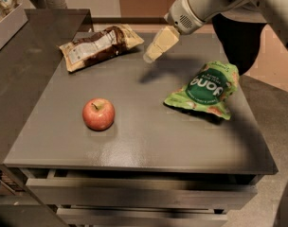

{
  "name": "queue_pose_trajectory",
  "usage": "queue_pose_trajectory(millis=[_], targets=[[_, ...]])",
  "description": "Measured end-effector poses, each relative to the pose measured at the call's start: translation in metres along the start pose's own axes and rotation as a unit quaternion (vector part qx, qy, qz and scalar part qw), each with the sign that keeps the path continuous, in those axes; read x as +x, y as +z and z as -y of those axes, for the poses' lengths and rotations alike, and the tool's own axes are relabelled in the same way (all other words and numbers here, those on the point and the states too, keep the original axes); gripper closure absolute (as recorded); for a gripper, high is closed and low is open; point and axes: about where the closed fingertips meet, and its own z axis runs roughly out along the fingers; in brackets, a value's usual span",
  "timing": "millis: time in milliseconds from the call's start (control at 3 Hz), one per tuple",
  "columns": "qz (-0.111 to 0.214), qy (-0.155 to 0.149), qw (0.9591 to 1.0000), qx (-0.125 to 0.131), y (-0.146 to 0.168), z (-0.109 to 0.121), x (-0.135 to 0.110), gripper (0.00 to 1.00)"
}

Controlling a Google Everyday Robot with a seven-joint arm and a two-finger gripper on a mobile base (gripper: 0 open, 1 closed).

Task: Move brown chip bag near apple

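Observation:
The brown chip bag [100, 46] lies flat at the far left of the dark table top, tan ends and white label up. The red apple [98, 114] stands nearer the front left, well apart from the bag. My gripper [151, 56] hangs from the arm at the top right, above the table. It is to the right of the brown bag's near end and does not touch it. It holds nothing that I can see.
A green chip bag [205, 89] with a dark round logo lies at the right of the table [148, 145]. Drawers sit under the front edge. A grey counter [21, 74] adjoins on the left, with a tray [6, 13] at its back.

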Motion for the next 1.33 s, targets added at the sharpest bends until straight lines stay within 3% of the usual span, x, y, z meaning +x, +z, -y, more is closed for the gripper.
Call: queue_pose_trajectory(millis=[667, 1333], targets=[[0.015, 0.031, 0.9980, 0.053, 0.039, 0.020, -0.005, 0.00], [0.029, 0.050, 0.9954, 0.076, 0.062, 0.034, -0.009, 0.00]])
